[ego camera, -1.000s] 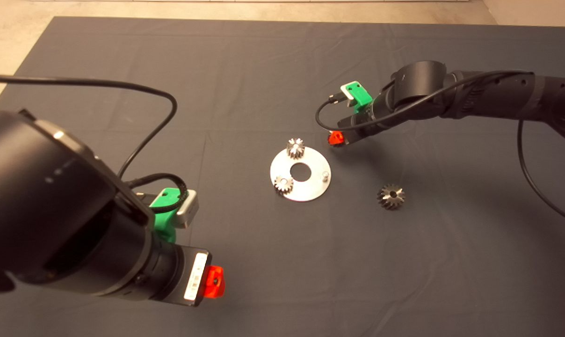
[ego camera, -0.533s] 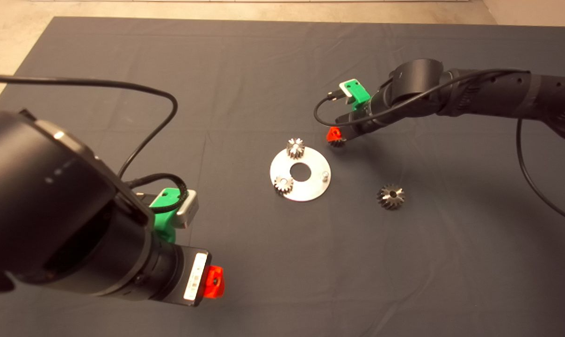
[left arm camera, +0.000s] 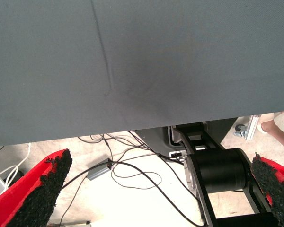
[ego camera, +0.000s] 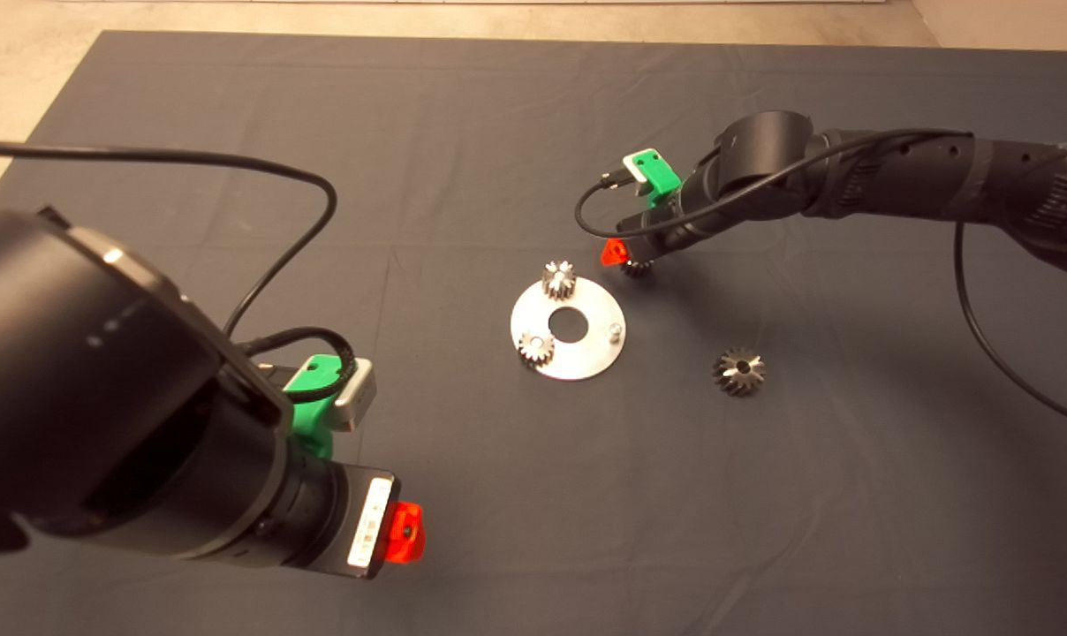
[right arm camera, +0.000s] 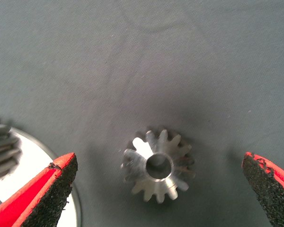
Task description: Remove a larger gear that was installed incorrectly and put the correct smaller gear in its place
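Observation:
The smaller gear (right arm camera: 158, 165) lies flat on the mat just beside the round silver plate (ego camera: 586, 353). My right gripper (ego camera: 624, 258) hovers over it, open, with one finger on each side of the gear (ego camera: 637, 268) and neither touching it. The plate carries two small pinions (ego camera: 558, 279) (ego camera: 535, 347) and one bare pin (ego camera: 615, 330). The larger gear (ego camera: 738, 371) rests on the mat to the right of the plate, apart from both grippers. My left gripper (ego camera: 404, 533) stays parked at the lower left, open and holding nothing.
The right wrist view shows the plate's rim (right arm camera: 31, 144) and a pinion (right arm camera: 1, 149) near one finger. The left wrist view looks past the mat edge (left arm camera: 132, 127) to floor cables and the robot base (left arm camera: 222, 170).
My right arm has shifted left and slightly toward the far side, uncovering the small gear on the mat beneath it. The gears, plate and left arm have not moved.

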You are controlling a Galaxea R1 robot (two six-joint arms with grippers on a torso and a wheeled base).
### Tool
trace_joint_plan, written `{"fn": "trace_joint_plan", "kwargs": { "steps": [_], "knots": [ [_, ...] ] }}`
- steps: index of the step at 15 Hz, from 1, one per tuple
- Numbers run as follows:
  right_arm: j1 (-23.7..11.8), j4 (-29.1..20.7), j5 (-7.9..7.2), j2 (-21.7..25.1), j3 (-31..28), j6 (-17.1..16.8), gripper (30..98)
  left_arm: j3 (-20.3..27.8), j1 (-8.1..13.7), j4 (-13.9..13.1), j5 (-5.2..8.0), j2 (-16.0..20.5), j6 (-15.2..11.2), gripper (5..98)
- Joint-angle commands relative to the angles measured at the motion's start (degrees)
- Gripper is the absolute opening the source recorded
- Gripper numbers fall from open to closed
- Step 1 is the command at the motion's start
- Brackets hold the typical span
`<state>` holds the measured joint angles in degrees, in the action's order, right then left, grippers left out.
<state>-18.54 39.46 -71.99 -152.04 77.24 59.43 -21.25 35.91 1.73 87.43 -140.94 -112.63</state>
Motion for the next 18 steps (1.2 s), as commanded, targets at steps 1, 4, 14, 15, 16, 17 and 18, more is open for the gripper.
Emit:
{"fn": "trace_joint_plan", "kwargs": {
  "steps": [1, 4, 14, 15, 16, 17, 18],
  "knots": [
    [-0.36, 1.76, 0.18, 0.03, 0.35, -0.1, 92.5, 0.87, 0.83, -0.94, 7.57, 0.0, 0.22, 98.2],
    [0.35, 1.72, 0.18, -0.41, 0.35, -0.1, 92.5, 0.87, 0.8, -0.94, 7.57, 0.0, 0.3, 98.2],
    [0.35, 1.76, 0.18, -1.64, 1.49, -0.11, 85.9, 0.87, 0.83, -0.94, 7.57, 0.0, 0.3, 98.2],
    [0.35, 1.73, 0.18, -1.64, 1.49, -0.14, 84.7, 0.87, 0.75, -0.94, 7.57, 0.0, 0.39, 98.2],
    [0.35, 1.76, 0.18, -1.64, 1.49, -0.19, 84.7, 0.9, 0.77, -0.94, 7.57, 0.02, 0.39, 98.2],
    [0.35, 1.76, 0.18, -1.64, 1.49, -0.19, 84.7, 0.87, 0.8, -0.94, 7.57, 0.05, 0.39, 98.2],
    [0.35, 1.76, 0.18, -1.56, 1.49, -0.19, 83.0, 0.91, 0.8, -0.94, 7.57, 0.0, 0.39, 98.2]
  ]
}}
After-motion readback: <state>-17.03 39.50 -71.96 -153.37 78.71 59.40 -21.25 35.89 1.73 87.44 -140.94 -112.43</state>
